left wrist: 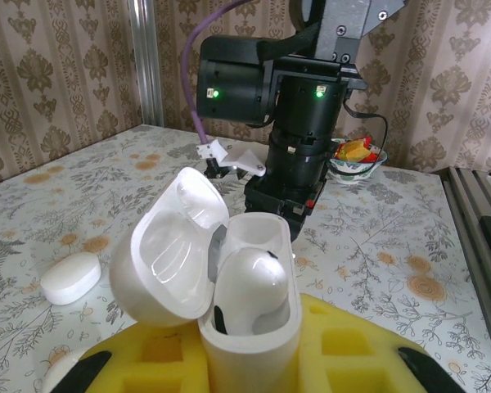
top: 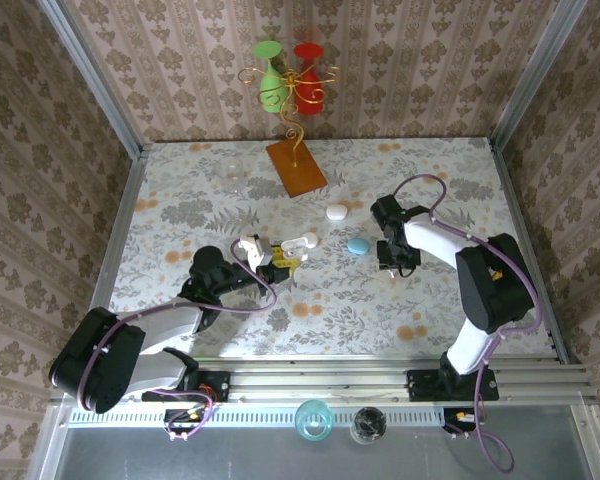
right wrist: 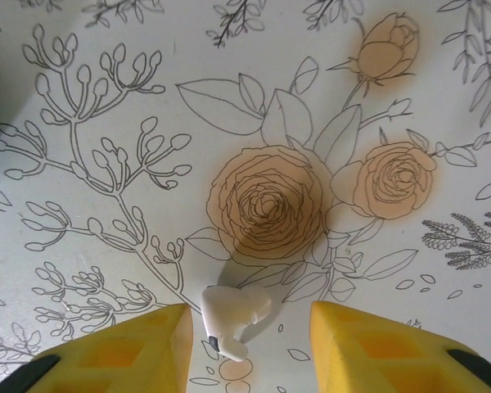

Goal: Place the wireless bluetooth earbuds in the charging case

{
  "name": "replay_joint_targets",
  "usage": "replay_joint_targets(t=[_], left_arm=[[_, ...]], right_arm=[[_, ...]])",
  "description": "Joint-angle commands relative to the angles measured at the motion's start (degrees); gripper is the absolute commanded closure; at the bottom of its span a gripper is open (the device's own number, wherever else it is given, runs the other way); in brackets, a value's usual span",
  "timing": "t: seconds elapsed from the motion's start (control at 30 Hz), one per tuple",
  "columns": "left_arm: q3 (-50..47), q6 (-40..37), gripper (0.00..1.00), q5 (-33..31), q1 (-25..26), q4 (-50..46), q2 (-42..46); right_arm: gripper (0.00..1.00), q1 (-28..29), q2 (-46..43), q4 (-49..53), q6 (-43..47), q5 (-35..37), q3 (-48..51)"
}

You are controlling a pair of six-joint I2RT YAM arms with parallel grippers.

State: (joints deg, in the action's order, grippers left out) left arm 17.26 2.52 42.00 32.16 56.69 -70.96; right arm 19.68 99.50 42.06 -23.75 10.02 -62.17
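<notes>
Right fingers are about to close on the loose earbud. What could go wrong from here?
The earbud lies off-centre between the right fingers, nearer one; closing could flick or rotate it. The open charging case in the left fingers already holds one seated earbud, so a tilted grasp may jam at the remaining slot.

Glossy white plastic on the charging case [left wrist: 254,360] and the earbud [left wrist: 250,278] inside; left fingers [left wrist: 344,348] look matt yellow foam; the desk [left wrist: 376,237] covering is smooth, printed.
</notes>
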Motion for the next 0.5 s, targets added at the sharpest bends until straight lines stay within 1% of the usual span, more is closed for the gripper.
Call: replay_joint_targets(t=[0.0,0.23,0.4,0.47], left_arm=[[-0.7,0.2,0.93,-0.1,-0.3,2.4,0.6],[-0.8,0.3,0.93,0.1,-0.4,3.2,0.1],[-1.3,0.5,0.93,0.1,-0.6,4.1,0.1],[-1.7,0.7,0.93,0.2,-0.7,4.5,0.2]], right_arm=[[0.57,1.9,3.3,6.8,3.2,3.2,-3.3],[0.59,6.2,9.6,14.9,3.9,13.0,-9.5],[0.6,7.3,12.4,17.1,3.8,16.8,-12.2],[0.61,7.4,13.0,17.4,4.1,17.1,-12.9]])
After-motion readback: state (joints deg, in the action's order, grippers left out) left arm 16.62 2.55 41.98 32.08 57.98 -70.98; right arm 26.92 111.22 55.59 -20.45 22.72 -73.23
